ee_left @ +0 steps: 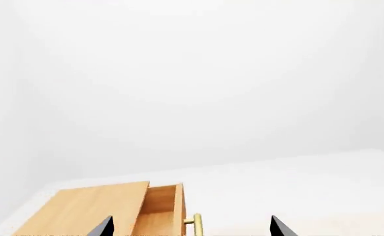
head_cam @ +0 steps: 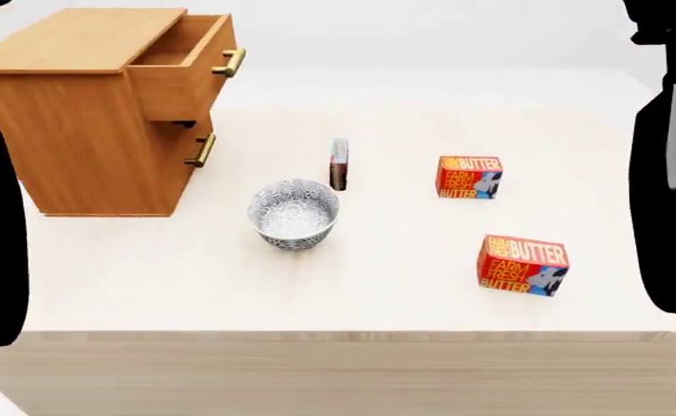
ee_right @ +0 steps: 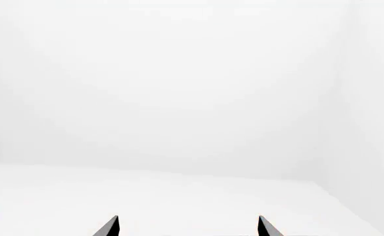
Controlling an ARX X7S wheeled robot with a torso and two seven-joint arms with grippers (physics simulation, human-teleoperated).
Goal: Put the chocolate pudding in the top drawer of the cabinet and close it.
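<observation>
Writing: "FARM FRESH BUTTER" readable on both red-orange butter boxes, the far one (head_cam: 469, 177) and the near one (head_cam: 523, 264); none legible on the chocolate pudding (head_cam: 338, 164).
Counts: two butter boxes, one patterned bowl (head_cam: 295, 212), one pudding box, one cabinet (head_cam: 78, 113) with two drawers, two brass handles.
Chocolate pudding: standing on edge on the table (head_cam: 350, 303), just behind the bowl, between the cabinet and the far butter box; touching neither.
Top drawer (head_cam: 182, 74): pulled out, interior open to view, handle (head_cam: 230, 62) at its front; seen also from the left wrist with its handle below.
Lower drawer: shut, front mostly in shadow under the open one, handle (head_cam: 200, 150) visible.
Left gripper (ee_left: 192, 230): only two dark fingertips (ee_left: 103, 227) at the frame edge, set wide apart, nothing between them; parted.
Right gripper (ee_right: 186, 228): same, two tips (ee_right: 108, 227) far apart, holding nothing.
Cut off: both arms only as dark shapes at the head view's sides; a sliver of the cabinet at the right wrist view's edge.
</observation>
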